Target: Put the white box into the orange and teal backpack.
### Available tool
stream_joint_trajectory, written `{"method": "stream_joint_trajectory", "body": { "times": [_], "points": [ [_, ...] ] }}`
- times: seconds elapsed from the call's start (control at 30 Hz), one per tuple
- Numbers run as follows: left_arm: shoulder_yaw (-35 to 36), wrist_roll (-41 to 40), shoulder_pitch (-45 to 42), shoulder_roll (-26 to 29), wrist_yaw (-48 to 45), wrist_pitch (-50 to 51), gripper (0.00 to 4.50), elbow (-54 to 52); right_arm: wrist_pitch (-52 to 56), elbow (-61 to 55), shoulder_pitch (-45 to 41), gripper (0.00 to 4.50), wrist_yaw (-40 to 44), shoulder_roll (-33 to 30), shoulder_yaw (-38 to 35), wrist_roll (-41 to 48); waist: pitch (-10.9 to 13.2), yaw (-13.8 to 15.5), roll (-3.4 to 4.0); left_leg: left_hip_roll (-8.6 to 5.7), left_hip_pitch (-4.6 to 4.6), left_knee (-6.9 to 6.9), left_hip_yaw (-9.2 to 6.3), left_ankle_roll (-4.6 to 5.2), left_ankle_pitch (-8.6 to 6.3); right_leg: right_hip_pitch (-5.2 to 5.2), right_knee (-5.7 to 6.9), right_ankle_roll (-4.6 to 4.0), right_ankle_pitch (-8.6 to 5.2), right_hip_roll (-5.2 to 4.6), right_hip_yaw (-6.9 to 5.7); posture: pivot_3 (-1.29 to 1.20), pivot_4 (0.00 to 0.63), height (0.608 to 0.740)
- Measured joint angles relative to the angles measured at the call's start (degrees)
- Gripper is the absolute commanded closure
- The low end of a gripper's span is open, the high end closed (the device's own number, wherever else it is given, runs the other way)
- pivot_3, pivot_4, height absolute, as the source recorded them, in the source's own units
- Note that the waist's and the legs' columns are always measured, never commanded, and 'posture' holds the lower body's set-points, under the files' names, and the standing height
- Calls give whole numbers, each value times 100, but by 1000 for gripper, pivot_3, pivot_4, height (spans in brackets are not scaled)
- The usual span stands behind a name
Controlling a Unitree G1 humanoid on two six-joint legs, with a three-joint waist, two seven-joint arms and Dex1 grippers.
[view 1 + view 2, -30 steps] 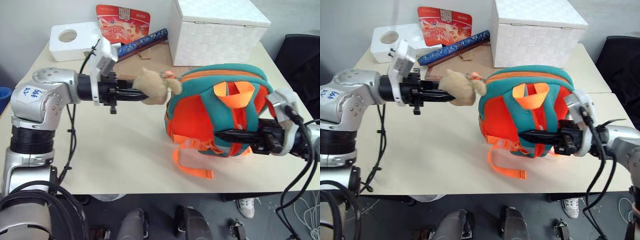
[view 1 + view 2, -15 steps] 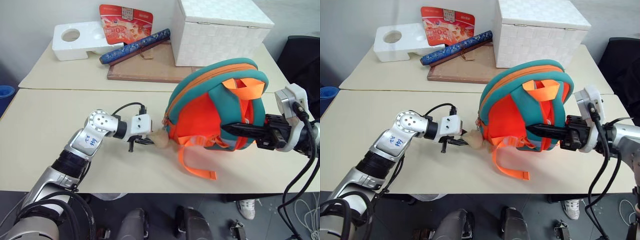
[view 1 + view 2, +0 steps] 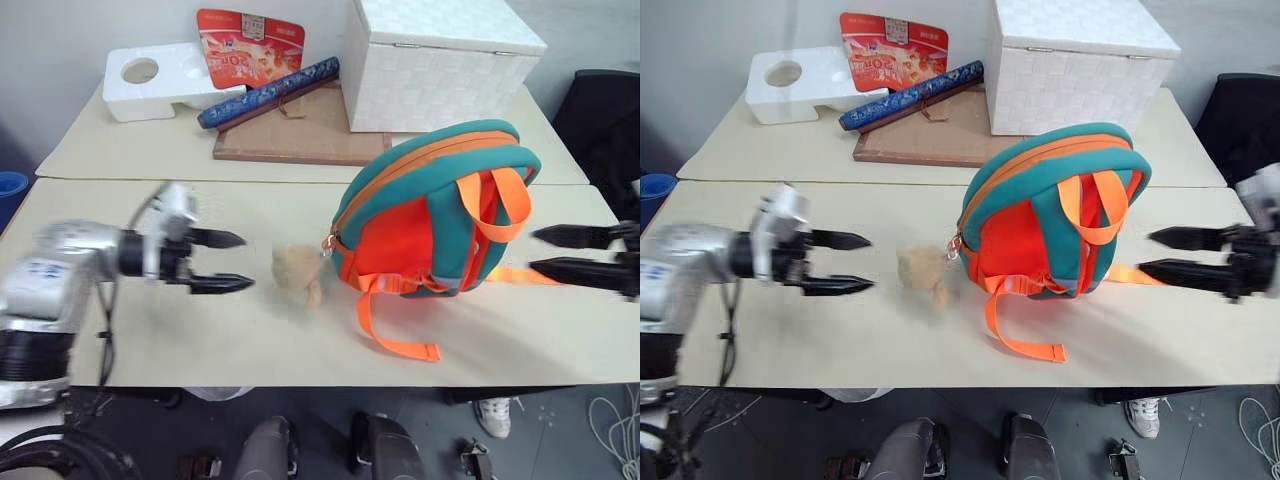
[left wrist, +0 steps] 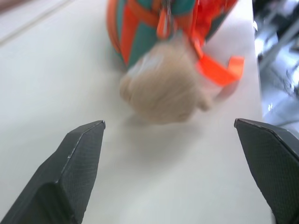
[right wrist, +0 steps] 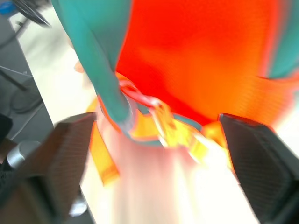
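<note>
Head views: the backpack (image 3: 435,215) stands upright right of centre on the table (image 3: 150,340), zipped side up, its loose orange strap (image 3: 395,335) trailing toward the lower edge. The plush toy (image 3: 297,275) lies just left of it, at centre. At mid-left the left gripper (image 3: 228,262) has its fingers spread, empty, apart from the toy. At the right edge the right gripper (image 3: 560,250) is likewise spread and empty, near the backpack. Along the top: foam block (image 3: 150,80), red pack (image 3: 248,45), blue roll (image 3: 268,92), board (image 3: 290,135), woven box (image 3: 440,60).

Left wrist view: spread fingers (image 4: 77,170) frame the toy (image 4: 163,88), untouched.

Right wrist view: spread fingers (image 5: 254,158) face the backpack (image 5: 196,51). I can see the white box in the head views.
</note>
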Motion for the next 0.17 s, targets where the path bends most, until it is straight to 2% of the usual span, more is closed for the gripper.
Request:
{"method": "stream_joint_trajectory", "body": {
  "times": [0.07,0.17],
  "points": [
    [521,-310,0,366,-17,338,0,-10,-104,391,4,41,216,-176,-161,-131,0,-19,0,0,12,-1,1,-7,-4,5,-3,-2,-1,-13,5,0,150,740],
    [1073,-606,47,592,33,563,0,-82,-222,779,47,41,324,-169,-280,-254,1,-42,3,0,13,-4,2,-14,-8,2,1,-8,-5,-36,2,0,150,740]
  ]
}}
